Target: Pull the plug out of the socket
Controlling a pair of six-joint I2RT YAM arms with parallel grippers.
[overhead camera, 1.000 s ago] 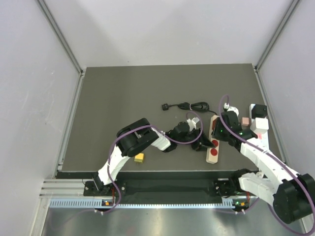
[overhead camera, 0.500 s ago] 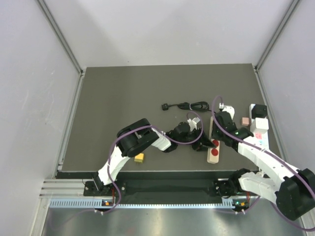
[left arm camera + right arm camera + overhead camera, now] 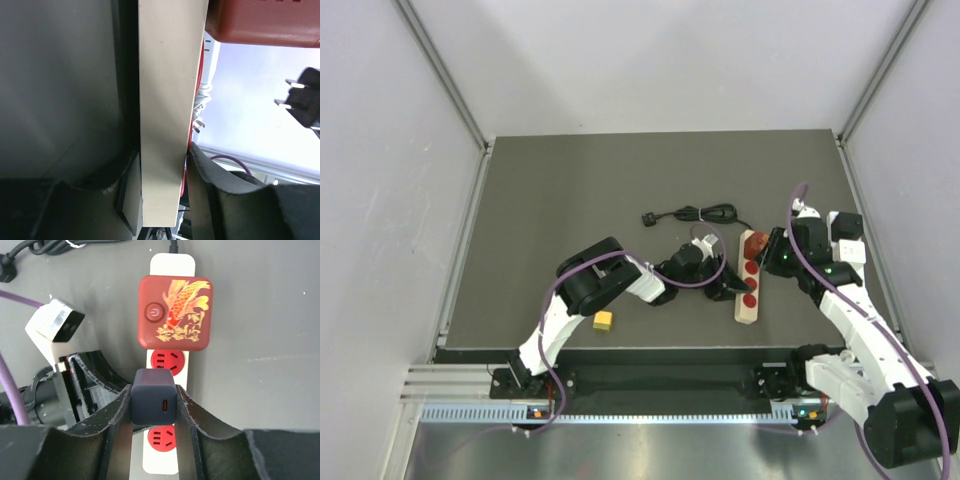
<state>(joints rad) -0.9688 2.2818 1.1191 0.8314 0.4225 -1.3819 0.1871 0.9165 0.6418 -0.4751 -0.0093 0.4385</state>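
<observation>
Grey worktop (image 3: 570, 200), 4 o'clock: your right pincer (image 3: 153, 407) squeezes the plug (image 3: 153, 400), likely light, rigid, smooth-sided; left pincer (image 3: 162, 165) clamps the socket (image 3: 171, 262).

Dark grey matte table (image 3: 580, 190), boxed in by plain white walls (image 3: 660, 60) at back & both sides. Aluminium posts (image 3: 445, 75) run up the rear corners, w/ a metal rail (image 3: 620, 412) along the near edge. Light is soft & even.
</observation>
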